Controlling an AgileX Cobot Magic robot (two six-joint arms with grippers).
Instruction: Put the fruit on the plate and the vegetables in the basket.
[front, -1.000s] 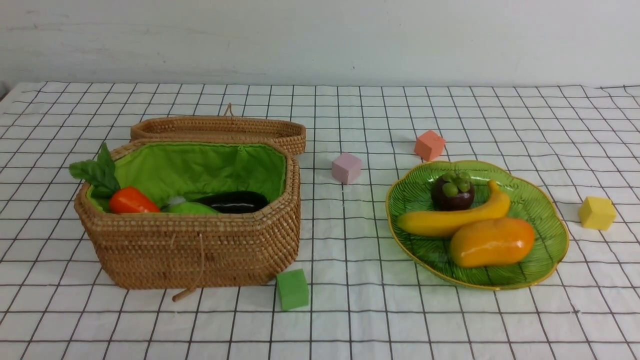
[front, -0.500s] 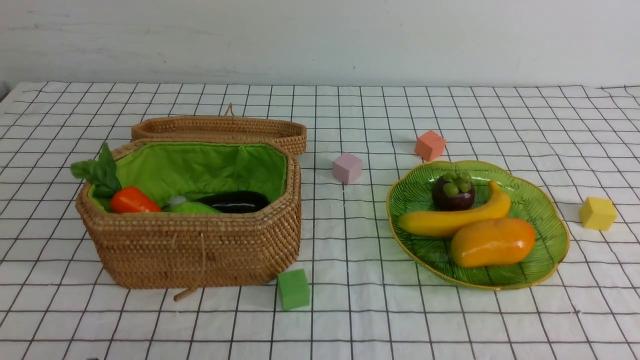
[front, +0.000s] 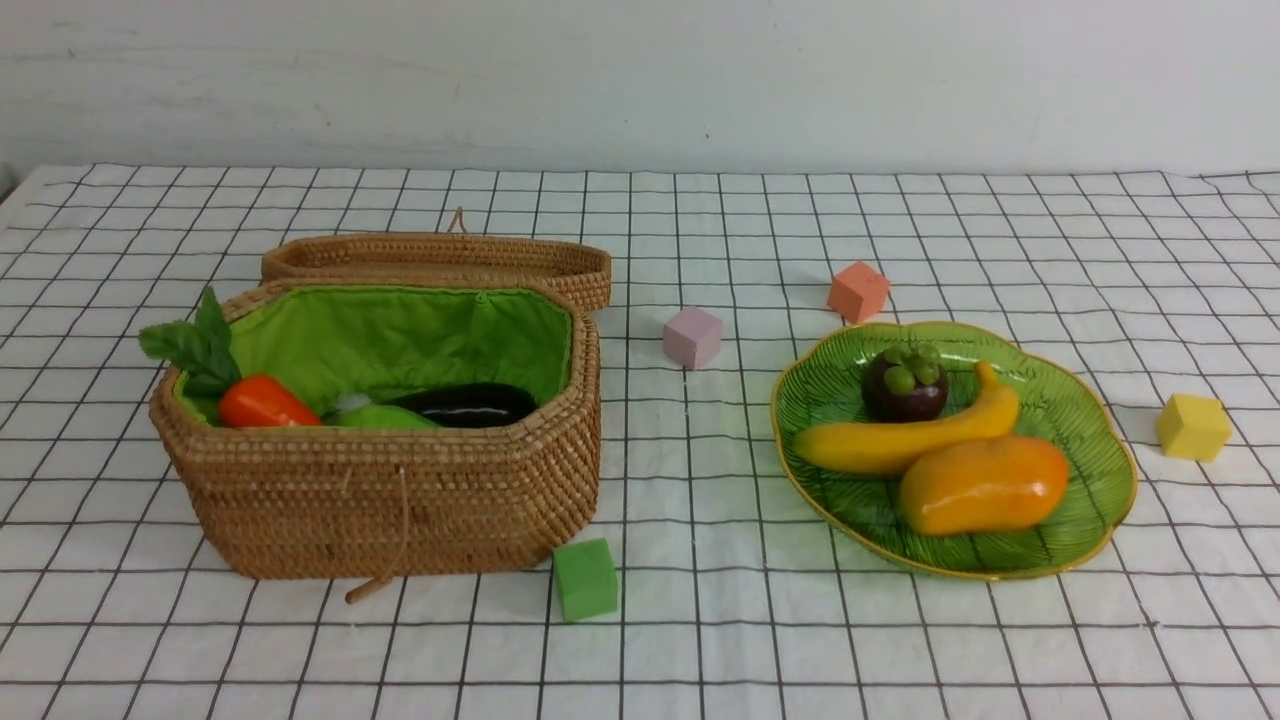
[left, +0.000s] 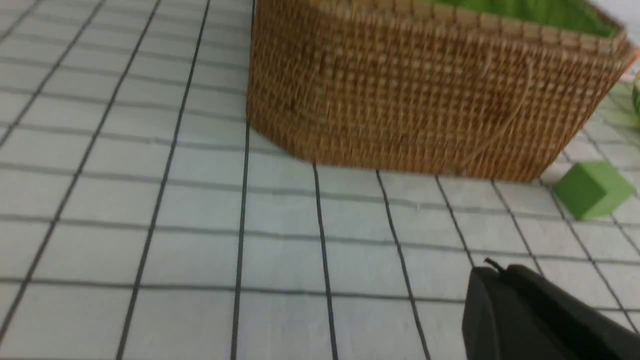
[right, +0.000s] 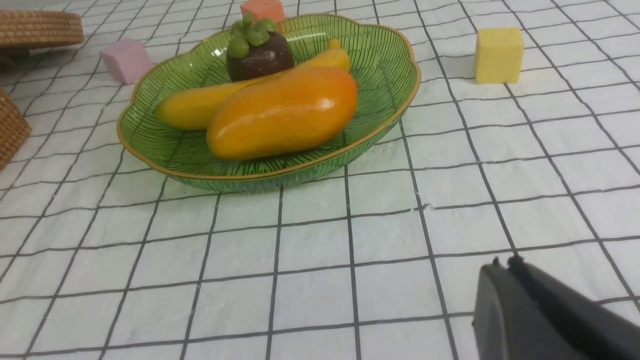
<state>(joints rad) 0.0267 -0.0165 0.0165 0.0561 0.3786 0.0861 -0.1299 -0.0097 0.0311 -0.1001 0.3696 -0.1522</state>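
While both claws, left claw (left: 492, 267) and right claw (right: 502, 265), hang closed and empty above the table (front: 700, 640), nothing is held. The fruit (front: 985, 483) lies on the plate (front: 1105, 470); the vegetables (front: 465, 403) sit in the basket (front: 400, 500).

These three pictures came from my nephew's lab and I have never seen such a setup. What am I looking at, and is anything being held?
It is a two-armed robot sorting toy food on a checked cloth. The wide picture is taken from between its arms, looking forward; neither arm shows there. The other two come from cameras on its wrists: the dark shape in each corner is that arm's tool, the left tool near the basket, the right tool near the plate. Both are shut and hold nothing. The carrot, gourd and eggplant lie in the basket; the mangosteen, banana and mango lie on the plate. Four coloured cubes lie loose on the cloth.
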